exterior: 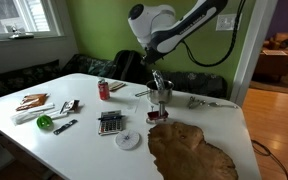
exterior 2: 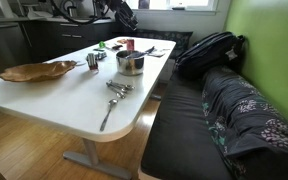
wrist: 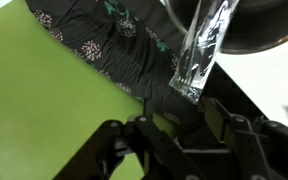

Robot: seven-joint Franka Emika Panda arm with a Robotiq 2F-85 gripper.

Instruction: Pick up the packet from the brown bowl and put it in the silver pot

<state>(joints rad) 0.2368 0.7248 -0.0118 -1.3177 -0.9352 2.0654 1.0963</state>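
The silver pot [exterior: 160,100] stands mid-table with its long handle pointing sideways; it also shows in an exterior view [exterior 2: 130,63]. My gripper [exterior: 157,58] hangs just above it. In the wrist view the gripper [wrist: 184,115] has its fingers apart. The shiny silvery packet [wrist: 198,50] rests in the pot, sticking out over its dark rim [wrist: 269,25], and no finger is clamped on it. The brown bowl [exterior: 189,150] lies at the table's near end, away from the gripper, and shows in an exterior view [exterior 2: 34,72]. No packet shows in it.
A red can [exterior: 103,90], a light grey calculator [exterior: 110,122] and a white disc [exterior: 129,140] lie beside the pot. Metal utensils [exterior 2: 114,90] lie toward the table's end. A small can [exterior 2: 92,61] stands near the bowl. A dark bench with a bag [exterior 2: 209,50] runs along the table.
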